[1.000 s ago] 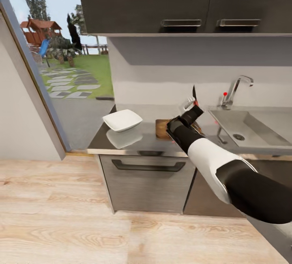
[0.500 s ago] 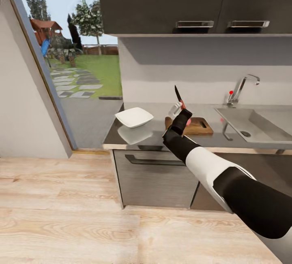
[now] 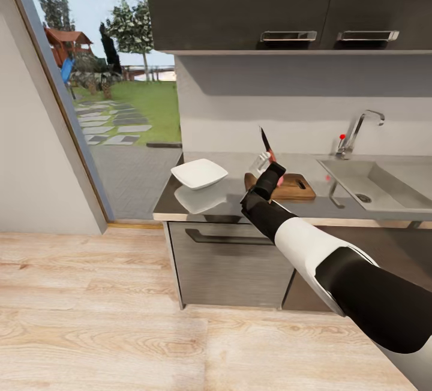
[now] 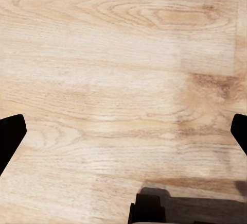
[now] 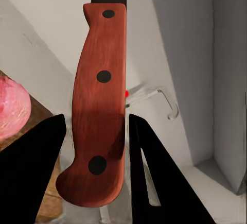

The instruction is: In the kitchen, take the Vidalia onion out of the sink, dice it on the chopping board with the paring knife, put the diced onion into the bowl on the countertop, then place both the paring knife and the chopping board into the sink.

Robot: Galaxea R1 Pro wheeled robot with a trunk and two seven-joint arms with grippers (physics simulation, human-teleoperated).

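Right gripper [image 3: 266, 160]: jaws closed on the red handle of the paring knife [image 5: 100, 105], blade upright, long axis vertical, directly above the Vidalia onion [image 5: 11, 108] on the chopping board [image 3: 293, 188], mid-worktop [image 3: 231, 202] between bowl [image 3: 198, 173] and sink [image 3: 366, 184].

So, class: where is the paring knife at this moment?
In the head view, the paring knife is held blade-up in the right gripper, raised above the chopping board's left end, between the bowl and the sink.
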